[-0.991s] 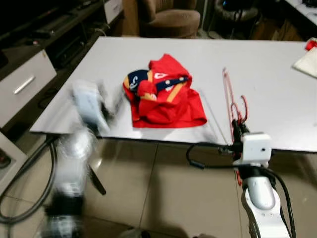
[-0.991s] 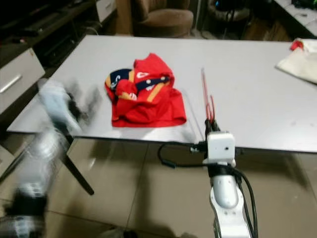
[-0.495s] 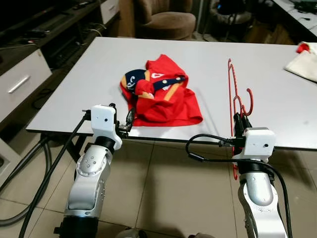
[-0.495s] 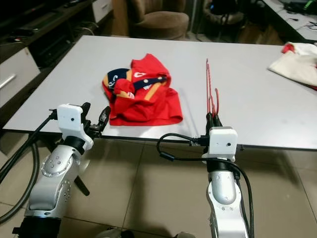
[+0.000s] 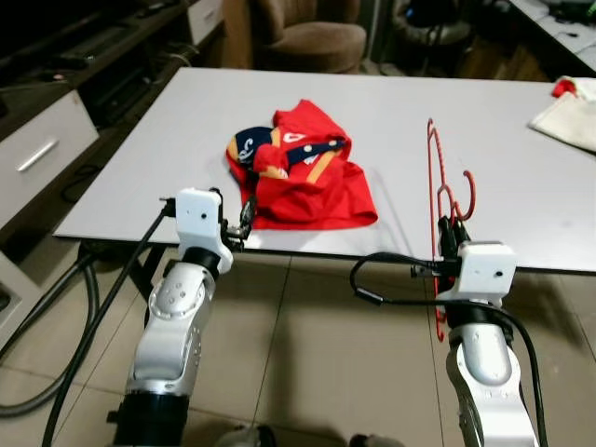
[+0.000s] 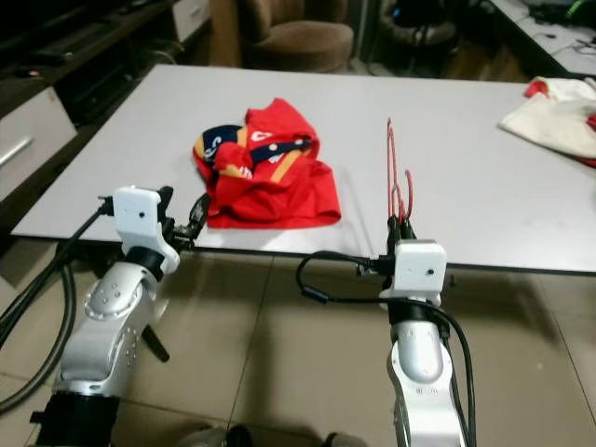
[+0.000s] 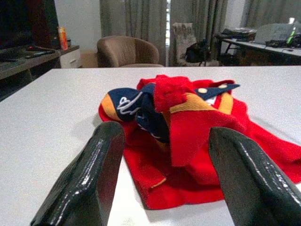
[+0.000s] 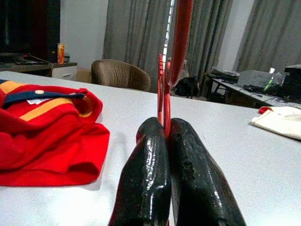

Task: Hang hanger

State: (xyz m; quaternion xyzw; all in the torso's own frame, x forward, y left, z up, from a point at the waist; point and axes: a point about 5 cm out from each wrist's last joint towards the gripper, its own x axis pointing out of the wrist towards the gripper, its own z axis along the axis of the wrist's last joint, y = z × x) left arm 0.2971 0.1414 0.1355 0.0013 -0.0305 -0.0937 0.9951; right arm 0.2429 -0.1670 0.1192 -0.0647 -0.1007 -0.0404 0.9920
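At the table's (image 5: pixel 521 186) near edge we pinch the red hanger (image 5: pixel 434 168) in our right gripper (image 8: pixel 164 136), our left gripper (image 7: pixel 164 155) spread wide toward the shirt (image 5: pixel 307 177), aiming squarely at its bunched middle.

The left gripper (image 7: pixel 162 179) holds its fingers (image 7: pixel 87 181) spread before a crumpled red shirt (image 7: pixel 188 136) on the white table (image 7: pixel 42 122).
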